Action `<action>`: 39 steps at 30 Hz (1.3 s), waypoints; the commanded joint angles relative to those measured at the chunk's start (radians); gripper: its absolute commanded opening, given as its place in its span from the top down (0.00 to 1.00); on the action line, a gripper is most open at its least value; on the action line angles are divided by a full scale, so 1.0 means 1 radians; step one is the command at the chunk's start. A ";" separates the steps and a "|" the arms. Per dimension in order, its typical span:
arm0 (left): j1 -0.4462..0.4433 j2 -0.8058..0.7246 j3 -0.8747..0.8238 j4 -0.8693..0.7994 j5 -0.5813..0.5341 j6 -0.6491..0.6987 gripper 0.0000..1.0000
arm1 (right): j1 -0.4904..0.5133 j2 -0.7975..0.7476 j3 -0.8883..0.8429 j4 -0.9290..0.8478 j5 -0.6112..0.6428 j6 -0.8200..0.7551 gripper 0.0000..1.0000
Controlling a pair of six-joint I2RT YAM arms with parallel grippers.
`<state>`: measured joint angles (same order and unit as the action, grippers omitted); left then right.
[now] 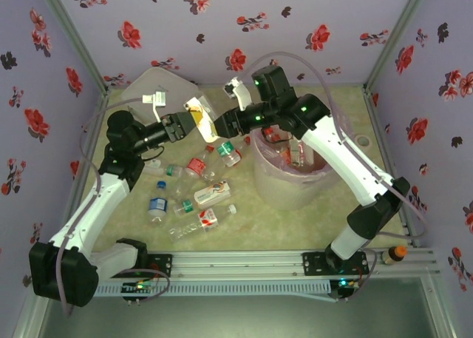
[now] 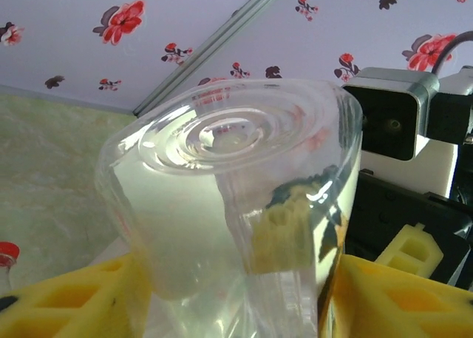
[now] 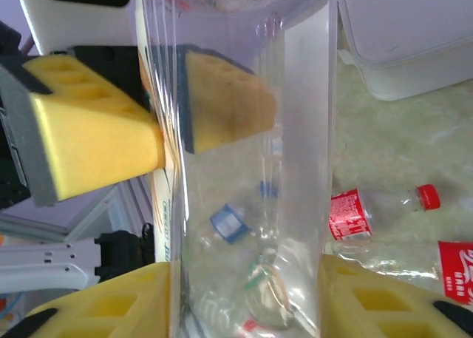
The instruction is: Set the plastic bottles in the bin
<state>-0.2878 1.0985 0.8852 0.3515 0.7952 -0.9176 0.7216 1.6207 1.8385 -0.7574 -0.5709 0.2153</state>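
Observation:
A clear plastic bottle (image 1: pixel 209 128) with a white label hangs in the air left of the bin (image 1: pixel 267 181), a pale bucket with a pink bag holding several bottles. Both grippers are shut on this one bottle: my left gripper (image 1: pixel 196 119) from the left, my right gripper (image 1: pixel 223 125) from the right. In the left wrist view the bottle's base (image 2: pixel 236 138) faces the camera, between yellow pads (image 2: pixel 66 297). In the right wrist view the bottle (image 3: pixel 244 168) stands between my pads (image 3: pixel 384 293), with the left gripper's pads (image 3: pixel 96 142) clamped higher up. Several bottles (image 1: pixel 210 196) lie on the table.
A flat white lidded box (image 1: pixel 151 86) sits at the back left, also seen in the right wrist view as the box (image 3: pixel 414 35). A red-labelled bottle (image 3: pixel 355 214) lies below the held one. An orange-capped bottle (image 1: pixel 395 254) rests by the front right rail.

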 commanded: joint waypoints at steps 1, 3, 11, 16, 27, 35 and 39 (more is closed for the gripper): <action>0.000 -0.015 -0.003 -0.045 -0.025 0.028 0.28 | -0.013 -0.058 -0.021 0.090 0.005 0.025 0.60; 0.003 -0.020 -0.008 -0.046 -0.031 0.030 0.25 | -0.022 -0.072 -0.018 0.099 0.009 0.034 0.62; 0.013 -0.034 -0.015 -0.075 -0.049 0.061 0.12 | -0.115 -0.222 -0.038 0.082 0.100 0.039 0.74; 0.004 -0.003 0.035 -0.339 -0.189 0.211 0.13 | -0.181 -0.364 -0.092 -0.013 0.252 0.012 0.80; -0.127 0.121 0.086 -0.657 -0.559 0.427 0.16 | -0.186 -0.478 -0.173 -0.362 0.833 -0.072 0.93; -0.194 0.185 0.099 -0.723 -0.677 0.476 0.16 | -0.187 -0.410 -0.236 -0.465 0.963 -0.029 0.95; -0.216 0.200 0.102 -0.737 -0.703 0.495 0.14 | -0.212 -0.395 -0.307 -0.467 0.955 0.036 0.94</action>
<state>-0.4904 1.2903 0.9520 -0.3489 0.1471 -0.4671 0.5293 1.2205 1.5658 -1.1862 0.3359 0.1951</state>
